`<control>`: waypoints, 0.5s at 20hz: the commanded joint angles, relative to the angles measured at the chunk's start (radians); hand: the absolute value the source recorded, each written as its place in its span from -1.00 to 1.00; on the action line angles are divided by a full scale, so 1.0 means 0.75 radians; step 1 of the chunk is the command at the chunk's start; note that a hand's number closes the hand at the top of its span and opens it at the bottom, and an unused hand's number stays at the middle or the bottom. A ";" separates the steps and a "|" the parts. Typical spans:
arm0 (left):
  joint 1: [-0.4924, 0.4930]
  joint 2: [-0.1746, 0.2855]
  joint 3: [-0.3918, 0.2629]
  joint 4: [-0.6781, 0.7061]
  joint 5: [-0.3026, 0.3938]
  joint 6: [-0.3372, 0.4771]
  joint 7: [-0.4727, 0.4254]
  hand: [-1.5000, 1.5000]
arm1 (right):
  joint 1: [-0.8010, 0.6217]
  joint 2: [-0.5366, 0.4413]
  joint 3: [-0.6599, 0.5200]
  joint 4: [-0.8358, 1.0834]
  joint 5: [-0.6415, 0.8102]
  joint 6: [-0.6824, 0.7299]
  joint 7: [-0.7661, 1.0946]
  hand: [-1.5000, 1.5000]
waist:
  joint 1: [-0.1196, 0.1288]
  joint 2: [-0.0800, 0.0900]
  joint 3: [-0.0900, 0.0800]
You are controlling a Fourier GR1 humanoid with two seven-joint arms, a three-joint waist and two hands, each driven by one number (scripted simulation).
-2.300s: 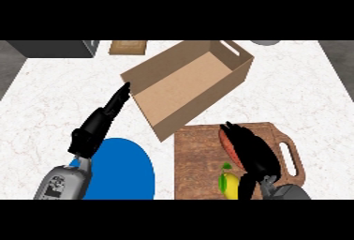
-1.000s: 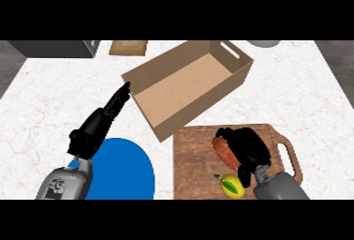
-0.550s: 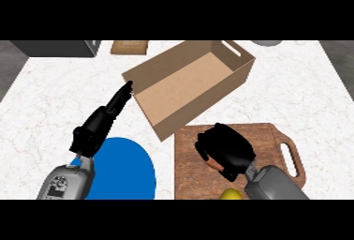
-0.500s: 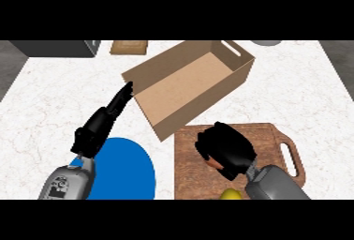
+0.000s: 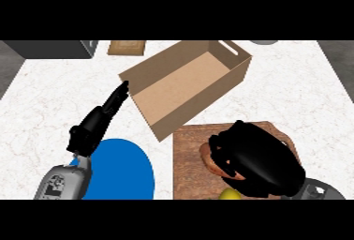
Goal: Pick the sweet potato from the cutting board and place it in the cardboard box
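The right black hand (image 5: 259, 161) sits over the brown wooden cutting board (image 5: 190, 140) at the near right edge of the white marbled counter (image 5: 55, 93); its fingers are curled round the reddish-orange sweet potato (image 5: 207, 157), of which only a sliver shows at the hand's left side; whether the potato rests on the board or is raised off it I cannot tell. A small yellow item (image 5: 232, 194) peeks out at the board's near edge, just below the hand. The open brown cardboard box (image 5: 183, 89) lies skewed at the counter's middle, its near corner close to the board's far left corner. The left black hand (image 5: 97, 124) reaches with straight fingers towards the box's left corner, above a round blue plate (image 5: 121, 171) at the near edge.
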 commanded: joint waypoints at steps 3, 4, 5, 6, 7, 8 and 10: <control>-0.047 0.015 0.040 0.003 0.027 -0.015 0.015 0.00 | -0.076 0.060 -0.233 -0.339 -0.339 0.312 0.115 1.00 | -0.004 0.000 0.000; 0.043 -0.028 -0.022 -0.037 -0.012 0.013 -0.005 0.00 | 0.039 0.061 -0.236 -0.398 -0.342 0.267 0.117 1.00 | -0.003 -0.001 0.001; -0.005 0.010 0.016 0.032 0.005 -0.024 -0.039 0.00 | -0.025 0.104 -0.253 -0.394 -0.361 0.309 0.181 1.00 | 0.002 0.002 0.000; 0.055 -0.030 -0.030 -0.044 -0.029 0.021 -0.005 0.00 | 0.012 0.080 -0.324 -0.461 -0.392 0.333 0.215 1.00 | 0.002 0.000 0.001; 0.029 -0.020 -0.017 0.026 -0.041 0.019 -0.031 0.00 | -0.051 0.127 -0.350 -0.469 -0.443 0.379 0.287 1.00 | 0.002 0.001 0.000; -0.050 -0.029 0.001 0.059 -0.023 0.016 -0.021 0.00 | -0.080 0.145 -0.391 -0.500 -0.505 0.432 0.349 1.00 | -0.002 0.002 0.000; 0.040 -0.006 -0.019 -0.017 -0.030 -0.011 -0.025 0.00 | -0.154 0.188 -0.445 -0.429 -0.558 0.462 0.444 1.00 | 0.012 0.002 0.000</control>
